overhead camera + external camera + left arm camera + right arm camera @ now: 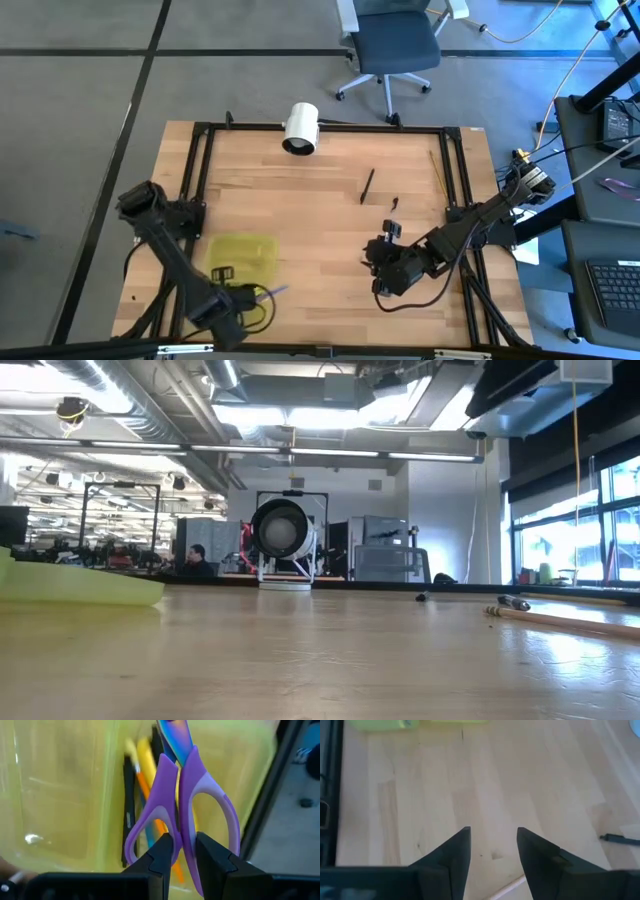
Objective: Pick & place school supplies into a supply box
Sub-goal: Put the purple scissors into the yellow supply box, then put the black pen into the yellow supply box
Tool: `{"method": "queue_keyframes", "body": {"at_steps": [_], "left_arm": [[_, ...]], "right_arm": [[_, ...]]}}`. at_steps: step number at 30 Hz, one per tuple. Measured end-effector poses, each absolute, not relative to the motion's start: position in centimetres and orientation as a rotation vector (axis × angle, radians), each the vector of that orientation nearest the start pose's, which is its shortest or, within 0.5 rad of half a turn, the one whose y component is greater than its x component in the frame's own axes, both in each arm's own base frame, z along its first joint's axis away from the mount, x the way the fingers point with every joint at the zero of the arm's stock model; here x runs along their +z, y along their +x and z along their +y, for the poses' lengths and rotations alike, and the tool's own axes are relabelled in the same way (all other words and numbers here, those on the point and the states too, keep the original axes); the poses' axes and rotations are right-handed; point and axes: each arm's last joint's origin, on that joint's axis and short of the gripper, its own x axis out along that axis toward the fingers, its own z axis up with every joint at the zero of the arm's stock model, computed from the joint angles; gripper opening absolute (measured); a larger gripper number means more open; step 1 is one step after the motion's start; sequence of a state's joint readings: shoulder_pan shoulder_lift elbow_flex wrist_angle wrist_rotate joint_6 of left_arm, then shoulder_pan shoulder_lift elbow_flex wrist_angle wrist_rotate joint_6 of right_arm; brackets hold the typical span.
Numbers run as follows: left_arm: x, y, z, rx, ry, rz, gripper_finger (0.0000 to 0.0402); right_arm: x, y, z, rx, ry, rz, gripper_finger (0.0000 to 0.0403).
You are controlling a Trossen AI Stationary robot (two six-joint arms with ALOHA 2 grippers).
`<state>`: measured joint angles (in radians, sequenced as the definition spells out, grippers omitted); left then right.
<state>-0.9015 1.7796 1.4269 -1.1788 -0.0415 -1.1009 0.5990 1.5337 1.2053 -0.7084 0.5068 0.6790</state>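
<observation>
From above, the supply box (243, 256) lies open at the near left of the wooden table (320, 200), a shallow translucent yellow-green case. The left gripper (240, 298) sits at its near edge, jaws closed on the purple scissors (268, 292). A black pen (367, 186) lies at mid-table, a small dark piece (393, 203) right of it, and a thin yellow pencil (437, 167) by the right rail. A white cylinder (300, 129) rests at the far edge. The right gripper (383, 270) hovers over bare wood at near right.

At table height, the box (80, 585) shows at left, the cylinder (284, 542) beyond, a tan pencil (565, 620) at right.

The left wrist view shows the scissors' (187, 810) purple handles pinched between the jaws, over yellow, orange and black pens (142, 785) in the box (60, 795).

The right wrist view shows the jaws partly open, holding nothing, the box (415, 724) far off.
</observation>
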Motion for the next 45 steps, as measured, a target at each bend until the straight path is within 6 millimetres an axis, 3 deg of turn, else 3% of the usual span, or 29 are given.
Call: {"method": "queue_keyframes", "body": {"at_steps": [8,16,28,45], "left_arm": [[21.3,16.6,-27.0,0.212,-0.108,1.498,0.0058],[18.9,14.7,-28.1,0.169,-0.158,1.470,0.0058],[17.8,14.4,-27.4,0.219,-0.194,1.537,0.0069],[18.5,14.5,-27.5,0.243,-0.237,1.581,0.0151]], "right_arm": [[26.8,26.8,16.3,-0.234,0.197,0.800,0.0165],[26.9,27.2,15.9,-0.255,0.245,0.781,0.0165],[27.0,27.8,15.1,-0.277,0.264,0.766,0.0165],[26.9,27.8,14.9,-0.304,0.299,0.773,0.0165]]}}
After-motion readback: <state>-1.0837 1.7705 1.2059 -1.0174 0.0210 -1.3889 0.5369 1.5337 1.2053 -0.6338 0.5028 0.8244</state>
